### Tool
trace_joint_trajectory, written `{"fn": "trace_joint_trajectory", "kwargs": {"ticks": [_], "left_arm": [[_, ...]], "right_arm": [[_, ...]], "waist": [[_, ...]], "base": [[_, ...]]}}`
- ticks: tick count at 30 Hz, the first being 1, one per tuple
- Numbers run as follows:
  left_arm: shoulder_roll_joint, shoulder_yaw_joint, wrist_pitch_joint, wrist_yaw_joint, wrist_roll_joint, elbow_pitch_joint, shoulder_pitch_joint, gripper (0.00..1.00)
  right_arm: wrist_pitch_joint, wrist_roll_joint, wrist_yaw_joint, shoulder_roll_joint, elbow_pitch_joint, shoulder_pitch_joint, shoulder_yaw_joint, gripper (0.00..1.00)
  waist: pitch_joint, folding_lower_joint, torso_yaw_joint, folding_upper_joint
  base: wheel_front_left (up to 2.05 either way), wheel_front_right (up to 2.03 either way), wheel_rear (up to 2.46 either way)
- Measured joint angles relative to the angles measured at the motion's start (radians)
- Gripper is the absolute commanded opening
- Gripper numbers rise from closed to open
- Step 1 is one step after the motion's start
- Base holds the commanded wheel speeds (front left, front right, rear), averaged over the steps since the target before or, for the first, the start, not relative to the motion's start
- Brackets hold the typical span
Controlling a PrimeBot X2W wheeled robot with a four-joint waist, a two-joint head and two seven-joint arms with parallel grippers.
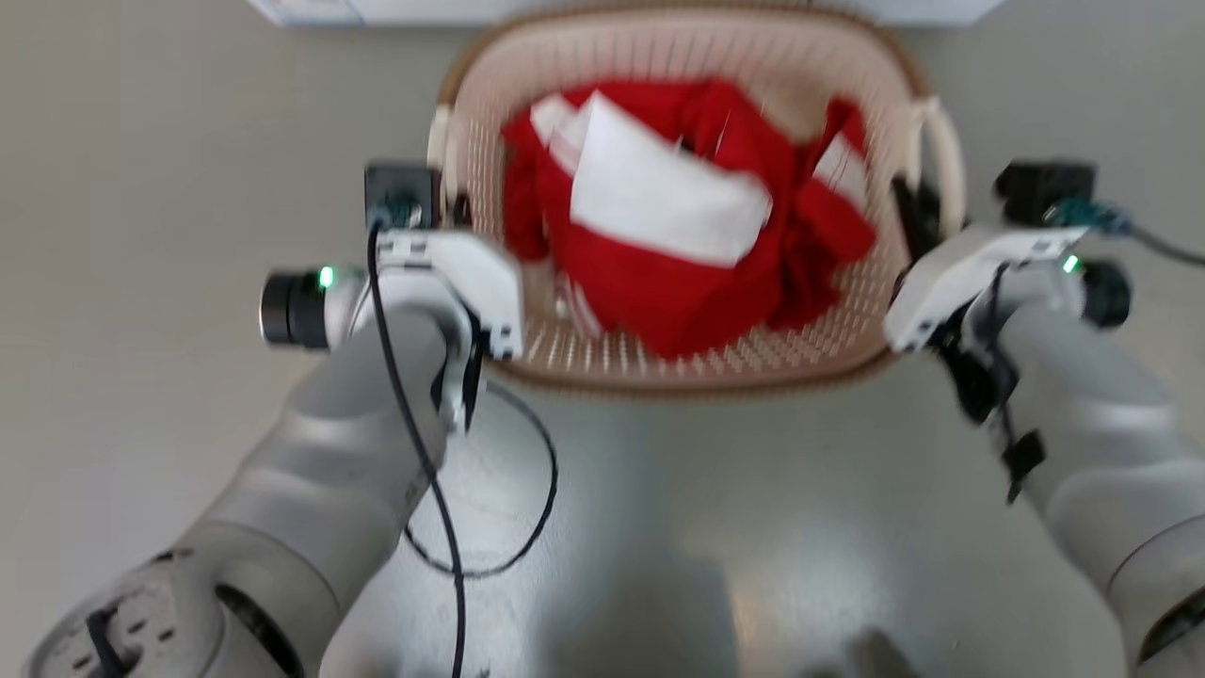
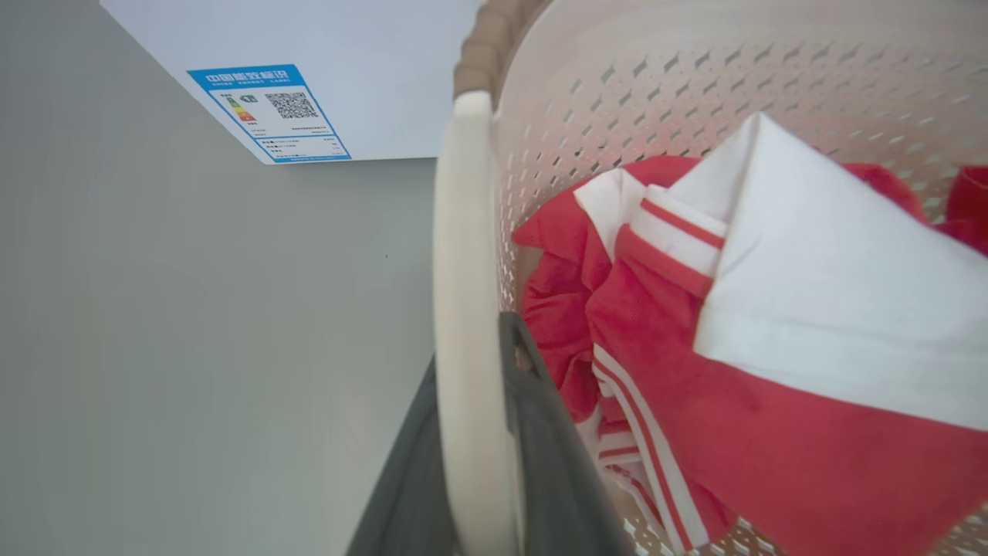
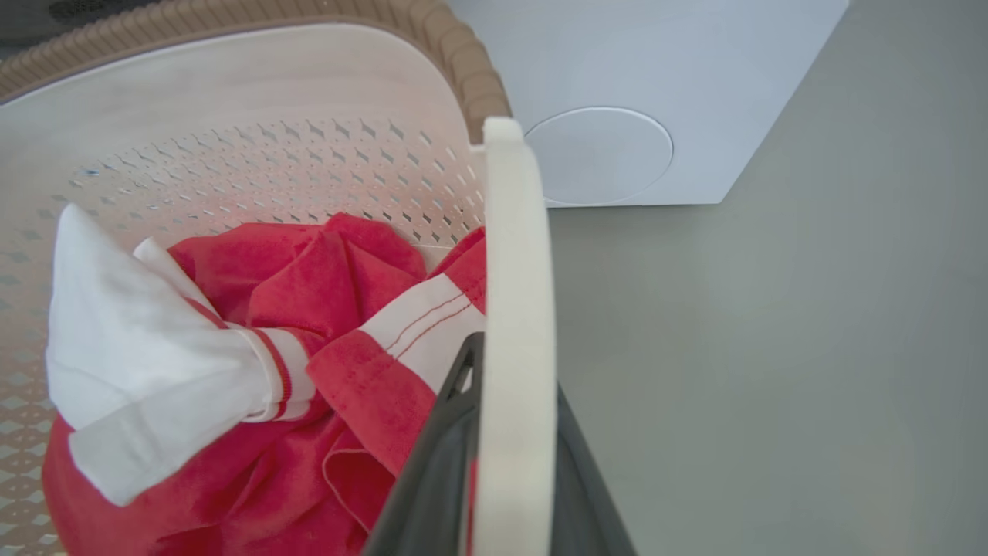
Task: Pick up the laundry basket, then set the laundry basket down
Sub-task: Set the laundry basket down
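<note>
Looking down on a cream-white perforated laundry basket (image 1: 697,384) with a brown woven-look rim, directly in front of the robot, between its two arms and over a pale grey floor (image 1: 141,424). Blurred from above; impossible to tell whether clear of the floor or resting on it. Just beyond the far rim, a white appliance (image 3: 617,69) bearing a blue label (image 2: 270,112).

Left pincer (image 2: 472,347) clenched on the left loop handle (image 2: 463,232), one dark finger on each side of the white strap. Right pincer (image 3: 513,371) clenched likewise on the right loop handle (image 3: 513,232).

Inside the basket: a loose heap of red clothing (image 1: 659,301) with white striped trim, plus a folded white piece (image 1: 659,198) on top. Covers most of the bottom, well below the rim.

Likely light to carry: thin plastic and a few soft garments. Stiff enough in the walls to keep shape, though probably some flex in the slim handles. Smooth plastic, so possibly slippery between narrow fingers. Best held at both handles together and kept level, to avoid tilting and sliding the cloth toward one side. Not fragile; no harm expected from a gentle set-down.
</note>
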Motion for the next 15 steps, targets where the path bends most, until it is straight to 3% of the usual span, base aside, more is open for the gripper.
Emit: {"fn": "trace_joint_trajectory", "kwargs": {"ticks": [5, 15], "left_arm": [[-0.004, 0.079, -0.005, 0.022, 0.101, -0.038, -0.041, 0.0], [-0.004, 0.205, -0.005, 0.022, 0.239, -0.055, -0.041, 0.0]], "right_arm": [[-0.002, -0.059, 0.0, -0.04, -0.062, -0.029, -0.068, 0.0], [-0.003, -0.154, 0.0, -0.04, -0.108, -0.027, -0.154, 0.0]], "waist": [[0.095, 0.0, 0.009, 0.0], [0.199, 0.0, 0.02, 0.0]], "base": [[0.0, 0.0, 0.0], [0.0, 0.0, 0.0]]}}
